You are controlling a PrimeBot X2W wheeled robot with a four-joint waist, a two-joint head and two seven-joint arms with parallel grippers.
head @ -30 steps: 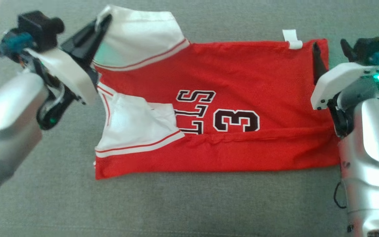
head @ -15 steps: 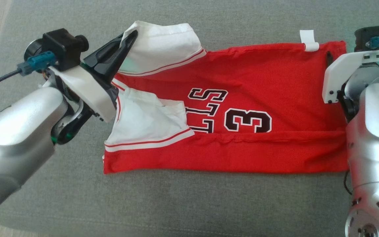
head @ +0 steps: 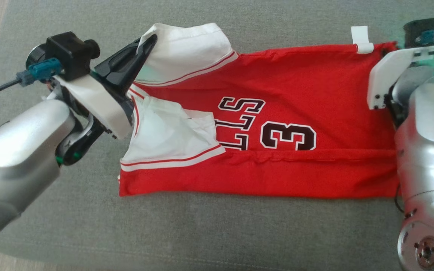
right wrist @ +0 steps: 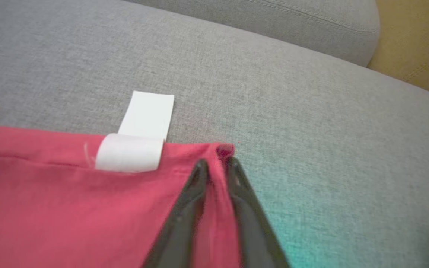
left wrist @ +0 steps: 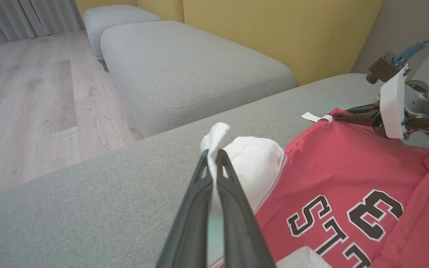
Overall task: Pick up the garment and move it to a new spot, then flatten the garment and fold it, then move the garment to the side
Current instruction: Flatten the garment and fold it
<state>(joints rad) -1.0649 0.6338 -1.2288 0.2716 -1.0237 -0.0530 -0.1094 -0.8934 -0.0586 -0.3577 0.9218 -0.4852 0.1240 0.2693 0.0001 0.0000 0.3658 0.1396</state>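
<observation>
1. While the head camera has shifted since a second ago, the grey sofa seat (head: 217,233) is seen under everything as before, and nothing on it has been carried elsewhere.
2. A red garment (head: 296,98) with white sleeves is laid flat across the middle of the seat, its sleeve end to the left and its hem end to the right. A lengthwise fold is seen along its near side, just as it was a second ago.
3. At the garment's far left, the left gripper (head: 147,41) is kept pressed together on the far sleeve (head: 187,49). The sleeve is held raised off the seat, and this grip is unchanged.
4. At the garment's far right corner, the right gripper (right wrist: 214,163) has been altered most. A second ago its fingers were held wide apart over that corner. Now they are drawn together, and a ridge of red cloth is pinched between them.
5. Just left of that pinched corner, a white label (right wrist: 140,130) is seen folded over the far edge, with its free end lying on the seat.
</observation>
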